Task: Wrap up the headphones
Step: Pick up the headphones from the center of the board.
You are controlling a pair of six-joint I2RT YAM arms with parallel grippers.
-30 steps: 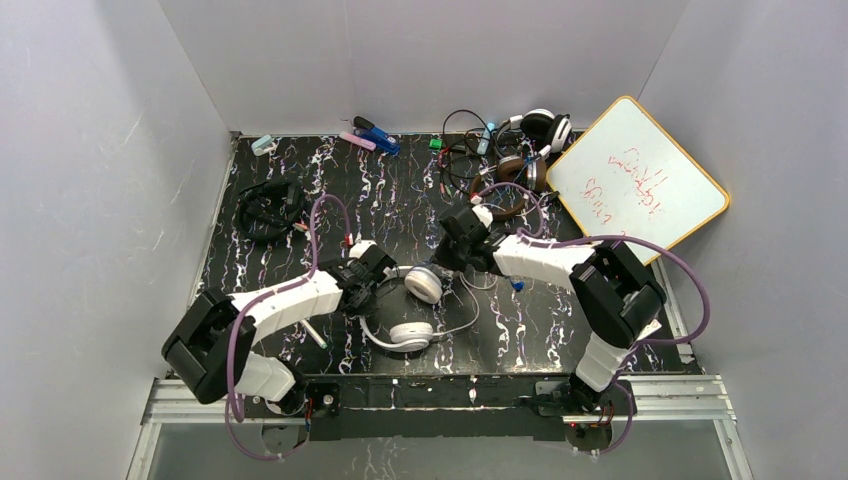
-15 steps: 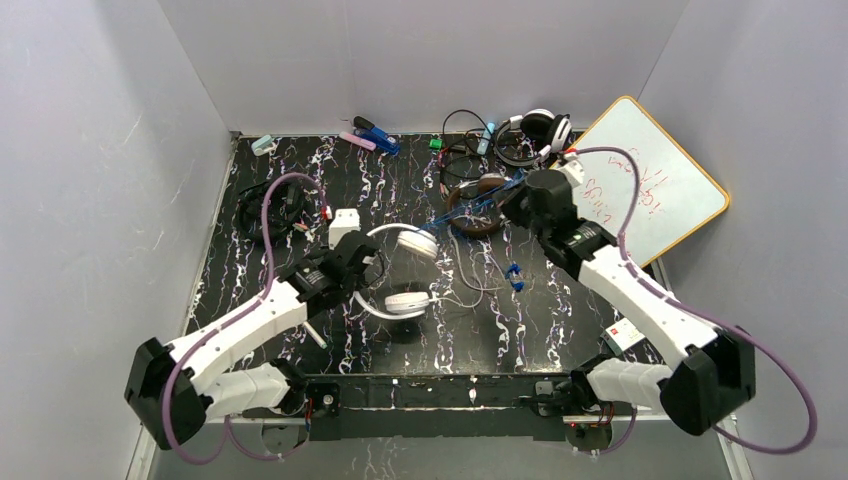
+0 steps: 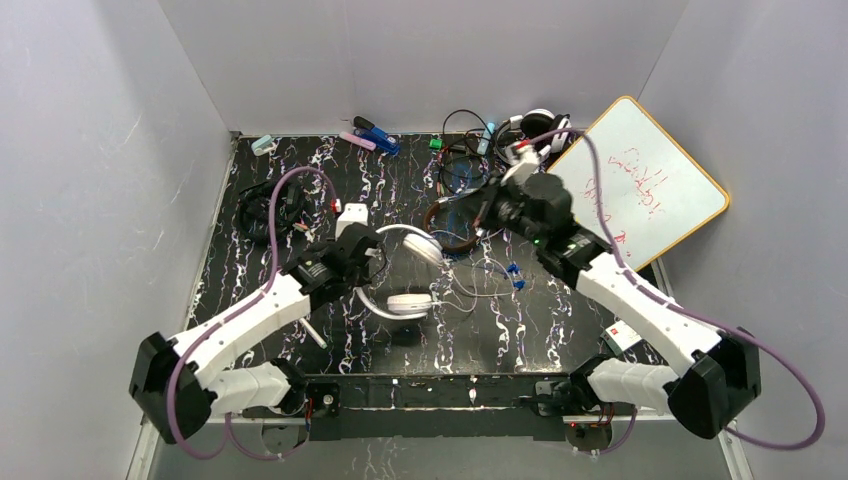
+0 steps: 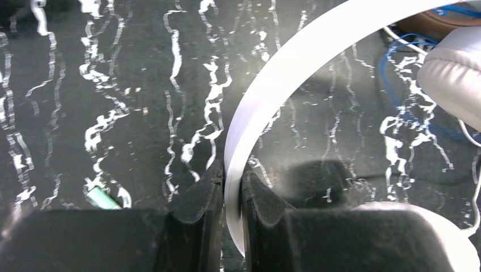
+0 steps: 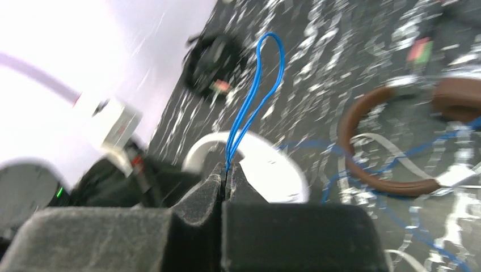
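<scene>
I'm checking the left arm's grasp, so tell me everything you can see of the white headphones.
The white headphones are an over-ear set: a smooth, plastic-looking arched headband joining two padded off-white ear cups. They sit mid-way across the black marbled table, cups pointing right. The left end effector is shut on the middle of the headband, one finger on each face. A thin pale cord trails right. Whether the cups touch the table is unclear.

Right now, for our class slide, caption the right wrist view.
Right gripper pinches a blue cord loop, white headphones and brown headphones behind it.
</scene>
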